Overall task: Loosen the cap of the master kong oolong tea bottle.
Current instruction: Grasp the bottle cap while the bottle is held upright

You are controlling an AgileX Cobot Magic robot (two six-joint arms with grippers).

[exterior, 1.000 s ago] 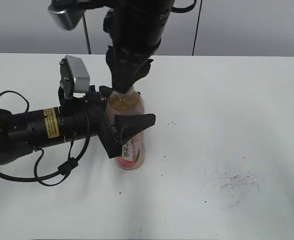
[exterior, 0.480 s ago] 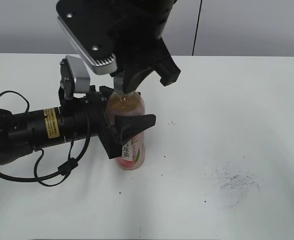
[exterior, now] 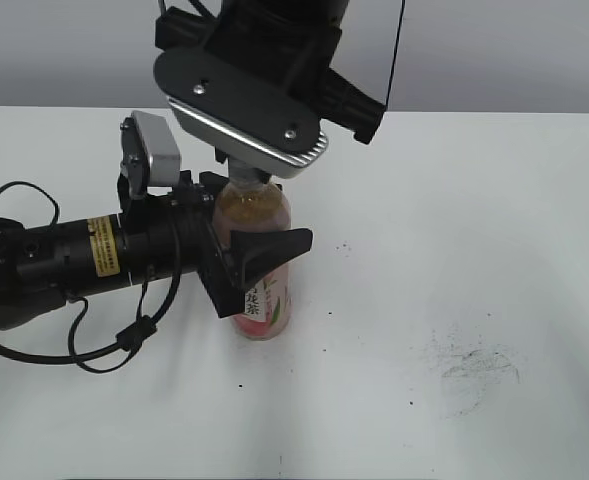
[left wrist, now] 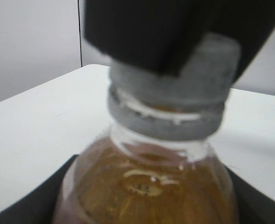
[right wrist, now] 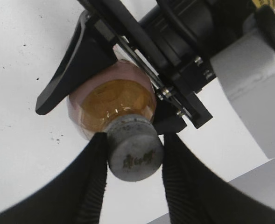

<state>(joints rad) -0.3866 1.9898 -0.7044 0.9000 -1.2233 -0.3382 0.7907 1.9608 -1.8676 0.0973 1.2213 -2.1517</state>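
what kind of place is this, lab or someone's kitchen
Most likely a robot lab or test bench: a bare white table with scuff marks, a plain grey wall, and only one clear plastic bottle of amber tea between two black grippers.

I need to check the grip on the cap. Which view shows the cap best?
The right wrist view: the cap shows whole, top and sides, pinched between both jaws. The left wrist view shows its ribbed side, blurred and half covered. In the exterior view the right arm's camera partly hides it.

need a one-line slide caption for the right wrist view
Right gripper pinching the grey cap from both sides while the left gripper holds the tea bottle upright on the white table.
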